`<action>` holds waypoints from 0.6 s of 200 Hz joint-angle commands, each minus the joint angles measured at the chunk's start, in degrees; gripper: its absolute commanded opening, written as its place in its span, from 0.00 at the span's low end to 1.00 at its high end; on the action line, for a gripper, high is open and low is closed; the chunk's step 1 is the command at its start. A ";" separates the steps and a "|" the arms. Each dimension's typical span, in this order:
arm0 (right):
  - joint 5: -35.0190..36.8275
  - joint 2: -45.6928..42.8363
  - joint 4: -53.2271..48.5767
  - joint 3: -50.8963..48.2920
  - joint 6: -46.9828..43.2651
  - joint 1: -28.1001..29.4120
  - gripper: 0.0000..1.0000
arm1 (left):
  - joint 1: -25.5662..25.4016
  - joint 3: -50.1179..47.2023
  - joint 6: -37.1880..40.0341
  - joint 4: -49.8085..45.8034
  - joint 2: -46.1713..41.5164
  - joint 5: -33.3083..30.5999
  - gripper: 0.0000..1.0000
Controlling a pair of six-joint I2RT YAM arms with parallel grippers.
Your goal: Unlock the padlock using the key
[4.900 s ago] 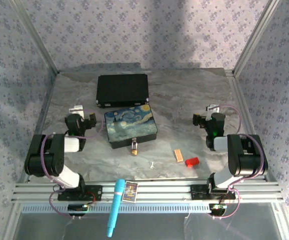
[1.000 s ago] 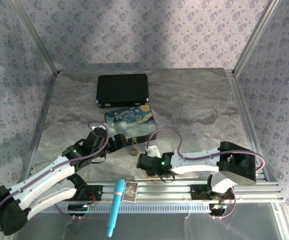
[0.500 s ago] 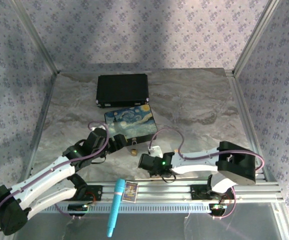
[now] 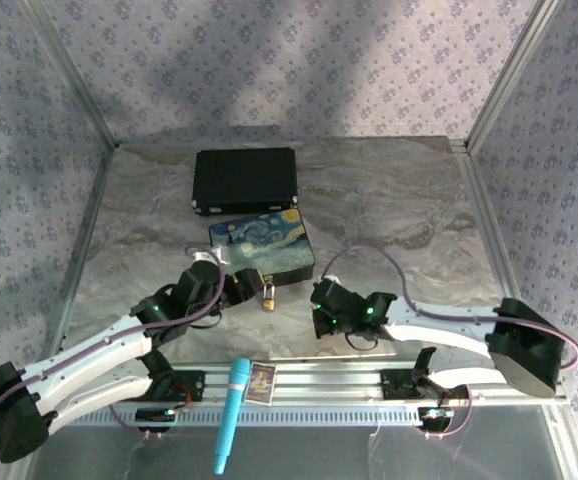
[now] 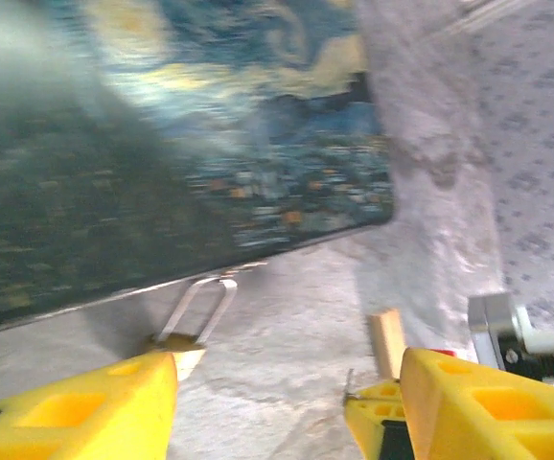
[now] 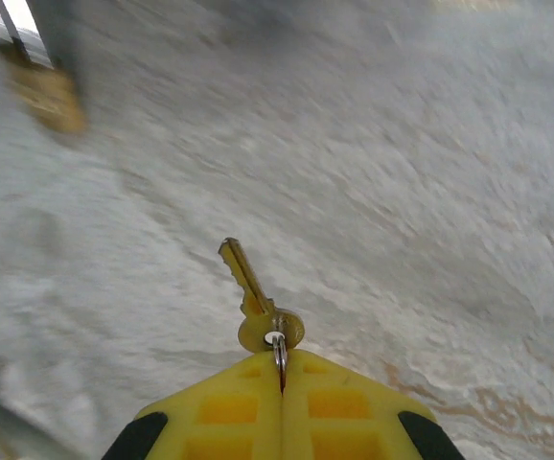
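Where the fingers of the right gripper meet, the key is clamped by its ring end, blade pointing outward. That arm lies low, stretched leftward along the near side of the table. The left gripper stands spread wide. One finger hides most of the blurred brass body of the padlock, which sits beside the near edge of the painted box.

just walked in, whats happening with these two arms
The right gripper has its jaws shut on the key, with the blade sticking out in front. The left gripper is open beside the padlock, which sits just in front of the painted box. The key is not in the lock yet.
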 commanded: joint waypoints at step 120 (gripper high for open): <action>-19.04 -4.83 7.16 6.97 -11.97 -5.10 0.00 | -6.84 5.02 3.30 16.97 13.87 4.00 0.43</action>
